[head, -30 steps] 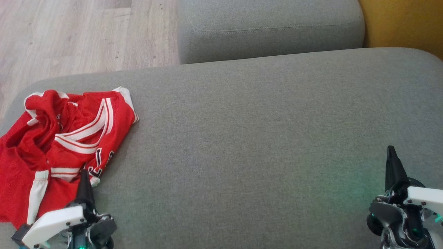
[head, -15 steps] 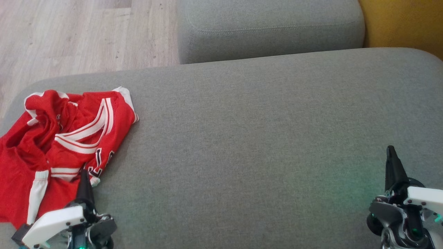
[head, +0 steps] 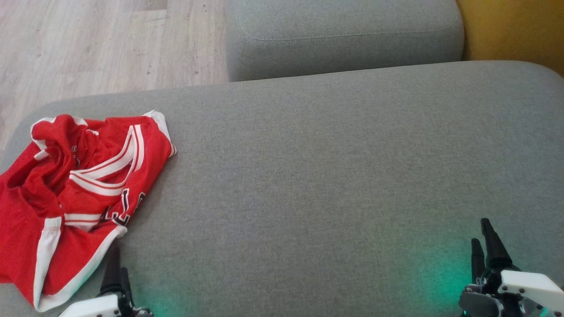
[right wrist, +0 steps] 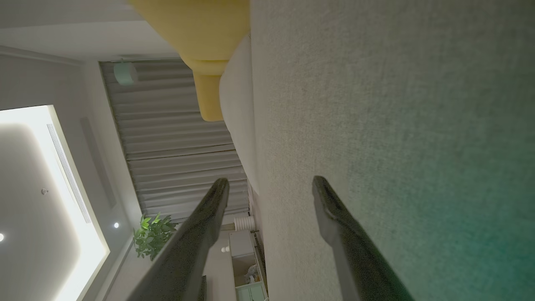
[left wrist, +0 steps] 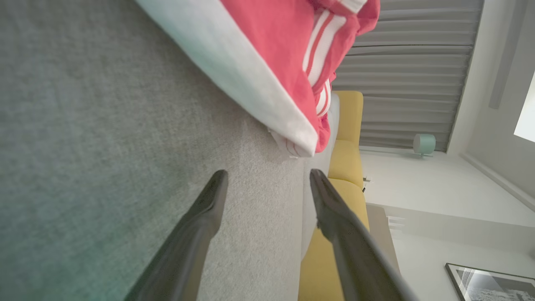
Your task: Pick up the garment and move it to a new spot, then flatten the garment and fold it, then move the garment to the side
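Observation:
The garment (head: 66,193), a red jersey with white trim and dark lettering, lies crumpled on the left end of the grey cushion (head: 330,176). Just below its white lower hem is my left gripper (head: 119,259), open with nothing between its fingers and clear of the cloth. In the left wrist view the garment (left wrist: 271,54) hangs in the upper part of the picture, a short way beyond the open left gripper (left wrist: 268,173). Far from the jersey, my right gripper (head: 479,231) is open over bare cushion at the lower right. The right wrist view shows the right gripper (right wrist: 271,180) with its jaws apart.
A second grey cushion (head: 343,39) sits behind the main one. Pale wood floor (head: 88,44) lies beyond the cushion's left and far edges. A yellow seat (head: 511,31) stands at the top right. Bare grey cushion stretches from the garment to the right gripper.
Both grippers have opened and drawn back toward the near edge. The left one no longer overlaps the garment's hem. The garment has not moved.

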Robot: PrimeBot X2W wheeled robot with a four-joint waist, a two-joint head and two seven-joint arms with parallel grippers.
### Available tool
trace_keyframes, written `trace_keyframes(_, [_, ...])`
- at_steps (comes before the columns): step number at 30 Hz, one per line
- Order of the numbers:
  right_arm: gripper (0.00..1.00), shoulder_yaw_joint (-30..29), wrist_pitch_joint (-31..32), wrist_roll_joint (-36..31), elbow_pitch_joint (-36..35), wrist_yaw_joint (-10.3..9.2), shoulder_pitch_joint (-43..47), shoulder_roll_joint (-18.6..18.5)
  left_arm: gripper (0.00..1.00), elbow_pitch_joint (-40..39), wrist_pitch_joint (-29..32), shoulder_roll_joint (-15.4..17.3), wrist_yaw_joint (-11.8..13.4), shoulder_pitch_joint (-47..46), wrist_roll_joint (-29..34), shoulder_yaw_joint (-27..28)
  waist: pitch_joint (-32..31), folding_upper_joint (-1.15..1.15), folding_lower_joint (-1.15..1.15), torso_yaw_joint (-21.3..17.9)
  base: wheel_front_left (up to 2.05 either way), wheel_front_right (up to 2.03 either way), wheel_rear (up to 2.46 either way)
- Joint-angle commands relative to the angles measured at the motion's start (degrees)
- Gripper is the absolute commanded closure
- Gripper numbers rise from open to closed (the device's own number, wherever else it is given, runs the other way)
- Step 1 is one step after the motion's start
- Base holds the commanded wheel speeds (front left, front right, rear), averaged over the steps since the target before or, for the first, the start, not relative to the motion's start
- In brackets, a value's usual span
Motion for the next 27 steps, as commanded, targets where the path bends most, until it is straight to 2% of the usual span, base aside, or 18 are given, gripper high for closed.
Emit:
trace_keyframes(1, [0.00,0.96,-0.72,-0.75,-2.12,0.04,-2.88,-0.25,0.00,-2.17,-0.54,0.34,-0.04,-2.43,1.56,-0.32,0.02,0.00,0.00,0.00,0.00,0.00,0.00])
trace_keyframes(7, [0.00,1.93,-1.79,-4.97,-1.70,0.06,-3.55,-0.29,0.00,-2.60,-1.56,0.36,0.14,-2.49,6.09,-0.41,0.08,0.00,0.00,0.00,0.00,0.00,0.00])
trace_keyframes(18, [0.00,3.92,-3.65,-17.40,-3.07,0.10,-4.19,-0.25,0.00,-5.30,-3.43,0.41,1.52,-2.42,15.28,-1.15,0.20,0.00,0.00,0.04,0.00,0.00,0.00])
trace_keyframes(27, [0.00,5.52,-5.17,-25.14,-4.03,0.14,-4.38,-0.28,0.00,-6.85,-4.95,0.45,2.40,-2.14,21.72,-2.18,0.01,0.00,0.00,0.05,0.00,0.00,0.00])
